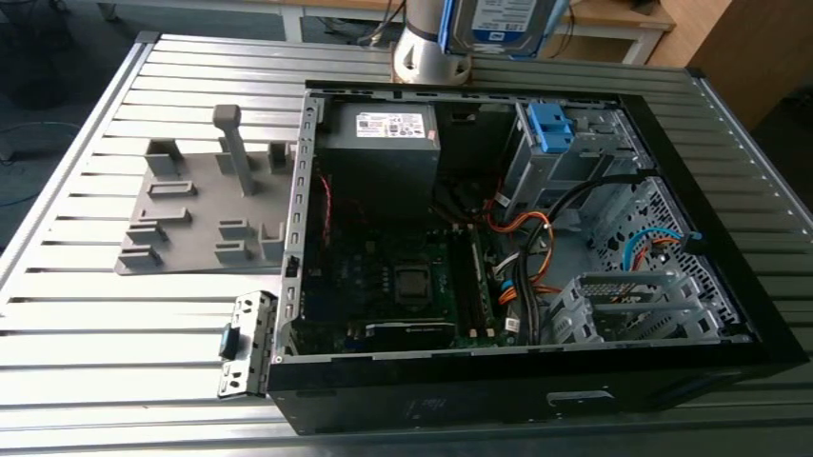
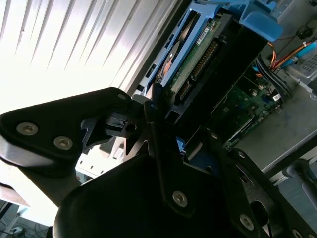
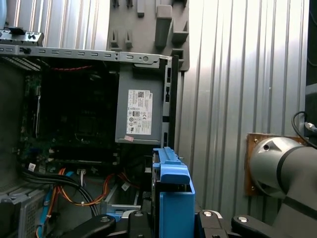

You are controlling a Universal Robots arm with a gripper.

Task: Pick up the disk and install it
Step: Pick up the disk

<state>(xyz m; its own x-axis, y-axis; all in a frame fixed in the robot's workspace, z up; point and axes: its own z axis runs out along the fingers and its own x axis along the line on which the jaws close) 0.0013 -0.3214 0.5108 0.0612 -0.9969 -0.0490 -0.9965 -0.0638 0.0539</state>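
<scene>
Black fingers (image 2: 154,136) clench the silver hard drive in its blue plastic caddy (image 2: 171,59); the second wrist view shows its green circuit board (image 2: 198,42), the exterior view its white-and-blue label (image 1: 508,21).

**Q:** How is the disk (image 1: 505,21) coloured?

**A:** At the top centre of the exterior view, a white-and-blue label is shown on a silver face. A bright blue frame is seen around it in the first wrist view, and a green circuit board in the second wrist view.

**Q:** What colours are shown elsewhere?

**A:** The table (image 1: 114,371) is silver, striped by parallel ribs. The fixture plate (image 1: 190,224) is plain grey. The computer case (image 1: 508,409) is black. Inside it are a dark green motherboard (image 1: 381,276), a grey power supply (image 1: 381,167) with a white sticker, a blue bracket (image 1: 549,129) and orange cables (image 1: 534,233). The gripper (image 2: 163,111) is black.
</scene>
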